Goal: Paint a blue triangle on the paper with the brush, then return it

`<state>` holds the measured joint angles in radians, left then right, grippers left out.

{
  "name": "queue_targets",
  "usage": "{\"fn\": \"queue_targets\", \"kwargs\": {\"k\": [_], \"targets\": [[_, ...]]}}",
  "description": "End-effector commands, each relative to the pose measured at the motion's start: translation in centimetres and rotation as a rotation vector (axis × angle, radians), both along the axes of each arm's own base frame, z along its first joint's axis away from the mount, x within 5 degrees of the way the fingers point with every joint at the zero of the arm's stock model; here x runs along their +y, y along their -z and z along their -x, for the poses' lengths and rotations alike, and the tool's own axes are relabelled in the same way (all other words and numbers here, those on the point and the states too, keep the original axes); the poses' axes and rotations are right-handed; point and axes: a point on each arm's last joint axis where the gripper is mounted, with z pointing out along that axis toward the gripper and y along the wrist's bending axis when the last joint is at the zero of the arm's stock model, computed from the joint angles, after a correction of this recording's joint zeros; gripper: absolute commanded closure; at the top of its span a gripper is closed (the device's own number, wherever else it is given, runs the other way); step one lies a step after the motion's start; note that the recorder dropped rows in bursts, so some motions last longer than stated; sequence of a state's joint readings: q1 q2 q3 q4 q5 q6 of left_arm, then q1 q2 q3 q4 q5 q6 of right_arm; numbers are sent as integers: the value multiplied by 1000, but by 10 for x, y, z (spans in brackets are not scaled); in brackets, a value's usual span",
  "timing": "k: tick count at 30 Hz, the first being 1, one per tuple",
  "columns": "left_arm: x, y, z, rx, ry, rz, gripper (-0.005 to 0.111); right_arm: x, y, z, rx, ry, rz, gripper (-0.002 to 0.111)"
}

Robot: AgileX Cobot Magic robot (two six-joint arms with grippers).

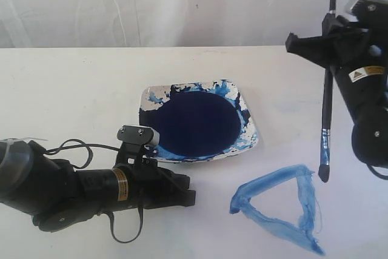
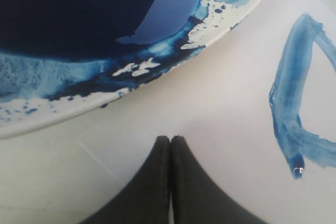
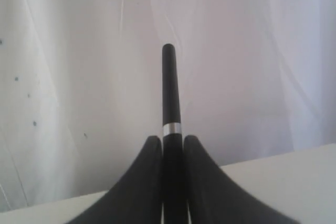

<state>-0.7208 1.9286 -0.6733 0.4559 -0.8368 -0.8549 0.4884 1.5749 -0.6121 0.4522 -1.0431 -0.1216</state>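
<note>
White cloth backdrop [image 1: 182, 4] hangs behind a table covered by the paper [image 1: 73, 89], where the blue triangle [image 1: 273, 181] now stands closed on all three sides, its strokes uneven and glossy. The painting looks finished; what seems left is returning the brush [image 1: 327, 101]. The right gripper [image 3: 171, 139] is clamped on the black handle, holding the brush nearly upright with bristles down, near the triangle's upper right corner. Whether the tip touches the sheet cannot be told. A square dish [image 1: 251, 131], its rim smeared blue, holds a dark paint pool [image 1: 194, 122] just beyond the triangle. The left gripper [image 2: 170, 139] rests low beside the dish's near edge, fingers pressed together on nothing. No brush rest is visible. The wet outline lies close to the brush, so a low pass could smear it.
</note>
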Motion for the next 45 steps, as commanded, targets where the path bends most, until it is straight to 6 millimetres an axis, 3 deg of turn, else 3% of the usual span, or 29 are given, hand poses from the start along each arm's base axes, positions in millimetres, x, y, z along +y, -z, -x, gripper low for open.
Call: {"fn": "queue_targets", "kwargs": {"k": [1, 8, 17, 30, 45], "targets": [[1, 0, 2, 6, 2, -15, 107, -7, -18, 8, -53, 25, -44, 108], [1, 0, 2, 6, 2, -15, 107, -11, -18, 2, -115, 43, -291, 108], [1, 0, 2, 6, 2, -15, 107, 9, 3, -41, -106, -4, -588, 108], [1, 0, 2, 6, 2, -15, 107, 36, 60, -101, -41, 8, -846, 108], [1, 0, 2, 6, 2, -15, 107, 46, 122, -141, 110, 45, -1017, 108]]}}
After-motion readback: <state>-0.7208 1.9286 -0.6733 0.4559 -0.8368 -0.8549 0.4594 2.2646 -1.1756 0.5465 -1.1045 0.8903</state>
